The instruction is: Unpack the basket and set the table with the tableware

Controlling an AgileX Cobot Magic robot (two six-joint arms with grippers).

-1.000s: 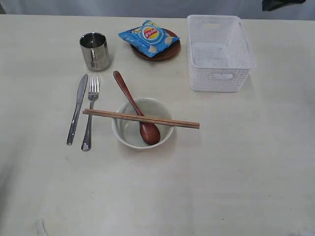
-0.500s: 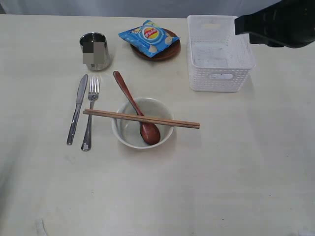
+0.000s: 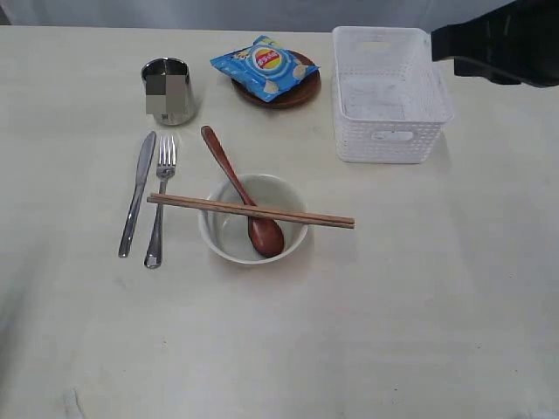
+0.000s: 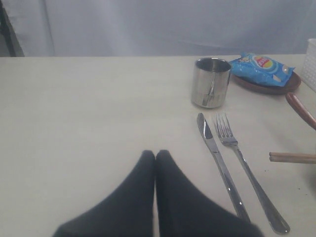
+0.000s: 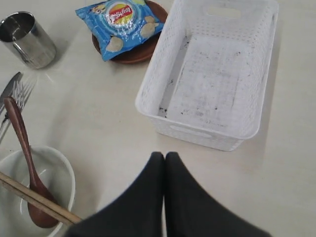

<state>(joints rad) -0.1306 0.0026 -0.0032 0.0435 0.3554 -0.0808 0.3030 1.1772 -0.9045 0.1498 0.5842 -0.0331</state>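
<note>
One white basket (image 5: 212, 79) lies just beyond the right hand (image 5: 164, 156) — fingers pressed together.

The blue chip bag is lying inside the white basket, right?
No. The blue chip bag lies on the small brown round plate, beside the white perforated plastic basket, which is empty. The right wrist view shows it.

1. Basket (image 3: 358, 144): white, grid-perforated sides.
2. Bench (image 3: 419, 305): pale cream.
3. Chip bag (image 3: 262, 67): blue, red-yellow logo.
4. Plate (image 3: 301, 92): brown.
5. Spoon (image 3: 229, 175): reddish-brown.
6. Bowl (image 3: 225, 237): white.
7. Cup (image 3: 168, 92), fork (image 3: 162, 205), knife (image 3: 137, 192): silvery steel.
8. Chopsticks (image 3: 314, 216): light tan.
</note>
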